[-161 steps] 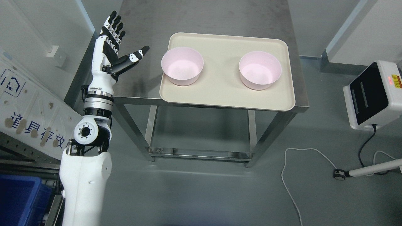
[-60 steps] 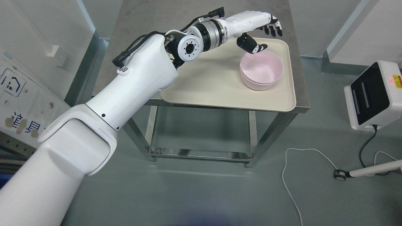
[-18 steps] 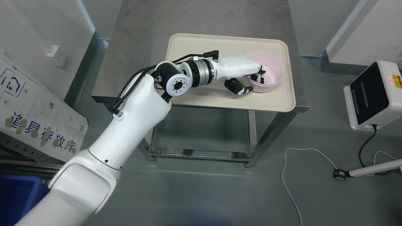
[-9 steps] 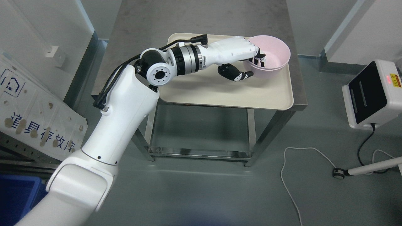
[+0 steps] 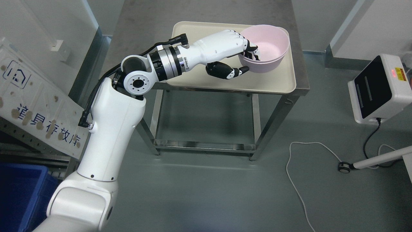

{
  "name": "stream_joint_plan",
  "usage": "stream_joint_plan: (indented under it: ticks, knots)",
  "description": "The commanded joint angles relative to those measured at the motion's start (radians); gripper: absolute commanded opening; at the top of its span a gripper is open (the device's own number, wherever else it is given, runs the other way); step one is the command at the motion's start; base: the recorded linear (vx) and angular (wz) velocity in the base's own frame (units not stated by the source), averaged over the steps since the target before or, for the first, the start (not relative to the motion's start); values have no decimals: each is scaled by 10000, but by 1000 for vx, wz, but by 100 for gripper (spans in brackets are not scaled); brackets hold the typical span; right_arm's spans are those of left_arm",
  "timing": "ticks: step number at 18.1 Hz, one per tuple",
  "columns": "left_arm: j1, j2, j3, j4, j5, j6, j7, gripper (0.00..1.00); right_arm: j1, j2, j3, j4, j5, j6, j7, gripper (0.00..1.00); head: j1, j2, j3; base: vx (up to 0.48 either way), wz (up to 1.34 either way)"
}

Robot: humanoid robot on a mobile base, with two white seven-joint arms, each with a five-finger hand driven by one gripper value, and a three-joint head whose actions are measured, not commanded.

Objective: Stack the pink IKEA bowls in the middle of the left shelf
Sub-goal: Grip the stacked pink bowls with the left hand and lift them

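Note:
Two pink bowls [image 5: 268,48] are nested one inside the other and held above the right part of the cream tray [image 5: 225,82]. My left hand [image 5: 246,61] grips their left rim, fingers inside the bowl and thumb [image 5: 225,71] below and outside. The stack is lifted off the tray and tilted a little. The tray sits on a steel table [image 5: 135,29]. My right arm is out of view.
A white signboard [image 5: 35,106] leans on a rack at the left, with a blue bin [image 5: 19,190] below it. A white machine [image 5: 379,90] stands at the right, with a cable [image 5: 299,180] on the floor.
My left hand has lifted the stacked bowls off the tray and drawn them up and left. The whole picture has also shifted, so the camera has moved.

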Motion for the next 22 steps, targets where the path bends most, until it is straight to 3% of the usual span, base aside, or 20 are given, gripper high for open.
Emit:
stream_joint_plan:
  ticks: [1, 22]
  knots:
    - [312, 175, 1640, -1181, 135, -30, -105, 2, 1, -175, -107, 0, 77, 6, -9, 100, 0, 0, 0, -279, 123]
    - [956, 175, 2207, -1534, 487, -383, -335, 3, 1, -175, -107, 0, 77, 6, 6, 100, 0, 0, 0, -271, -117]
